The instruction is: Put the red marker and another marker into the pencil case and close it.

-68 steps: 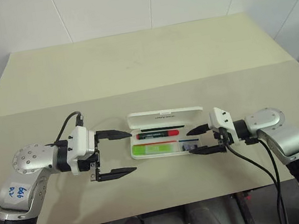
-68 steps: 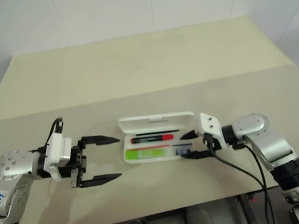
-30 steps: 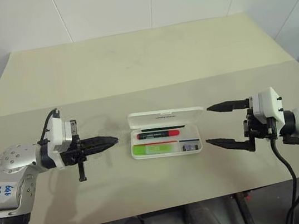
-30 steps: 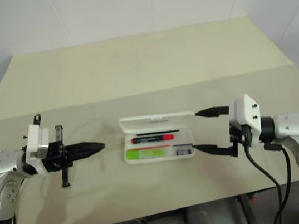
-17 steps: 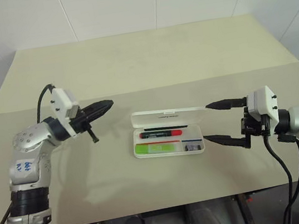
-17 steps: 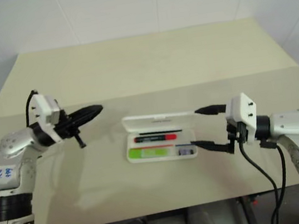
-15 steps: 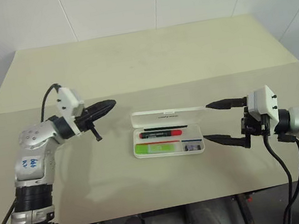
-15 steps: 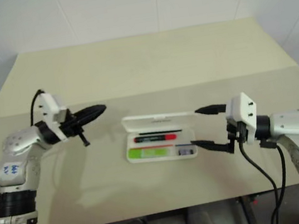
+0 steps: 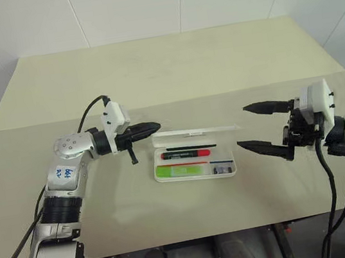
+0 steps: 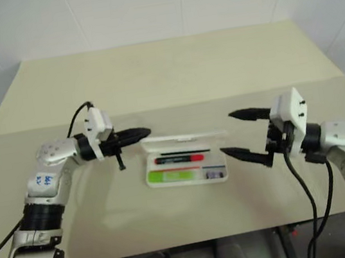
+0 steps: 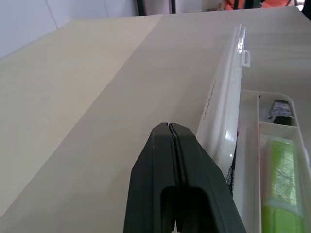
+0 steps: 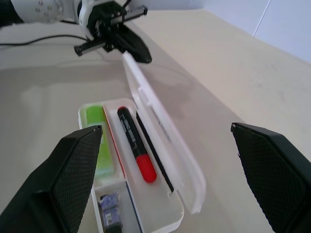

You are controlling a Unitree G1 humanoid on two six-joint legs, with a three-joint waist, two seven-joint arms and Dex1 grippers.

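Moved: left gripper (image 9: 150,128), fingers pressed together, now behind the pencil case (image 9: 194,163) lid. Red marker (image 9: 185,155) and green highlighter (image 9: 180,170) inside; right gripper (image 9: 255,128) spread, empty. Closing remains.

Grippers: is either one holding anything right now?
No. The left gripper is shut on nothing by the case lid; the right gripper is open and empty.

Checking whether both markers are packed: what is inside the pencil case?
The open pencil case holds the red marker, the green highlighter and a small dark bit. Anything beneath them is covered.
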